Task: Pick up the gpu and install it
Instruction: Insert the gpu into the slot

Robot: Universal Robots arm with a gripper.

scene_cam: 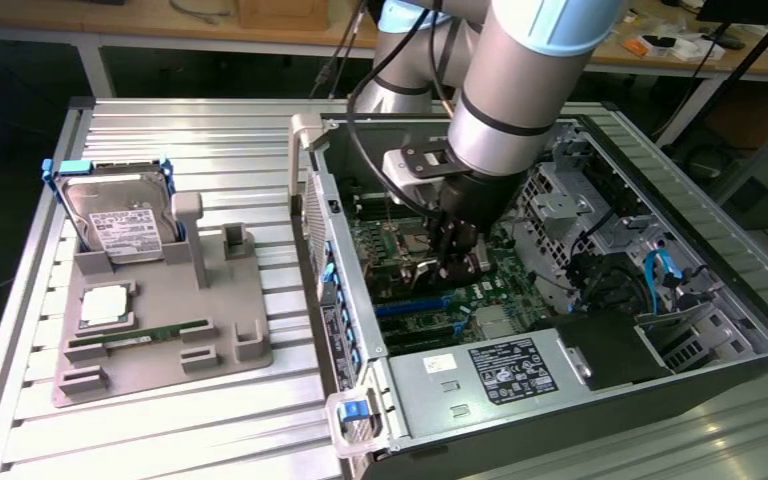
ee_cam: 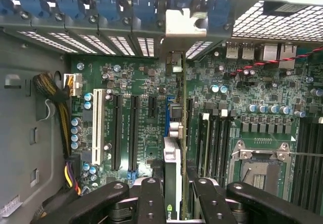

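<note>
The two black fingers [ee_cam: 151, 201] of the gripper [ee_cam: 177, 186] are pinched onto the gpu [ee_cam: 172, 173], one on each flat face. The card stands on edge between them and runs away from the fingers over the motherboard [ee_cam: 252, 82]. It is thin and dark, with a pale strip along the edge that faces the wrist camera. At its far end a bent silver bracket [ee_cam: 185, 22] meets the rear wall of the case, among the perforated metal slot covers [ee_cam: 91, 42] and a row of blue plastic clips [ee_cam: 65, 2]. The card lies in line with a blue slot [ee_cam: 169, 113]; whether its lower edge sits in that slot cannot be told. Beside it on the green board lie long black slots [ee_cam: 117, 133] and one white slot [ee_cam: 97, 128], all narrow and parallel to the card. In the exterior view the arm [scene_cam: 531, 70], a smooth grey tube with a light blue ring, comes in from the upper edge of the frame and reaches down steeply into the open computer case [scene_cam: 704, 250] in the middle of the frame, with the gripper pointing down at the board. Toward the exterior view's left, on a ribbed metal table [scene_cam: 197, 130], a grey plastic tray [scene_cam: 157, 360] holds a silver hard drive [scene_cam: 115, 220] leaning upright and a slim green memory stick [scene_cam: 144, 332].
</note>
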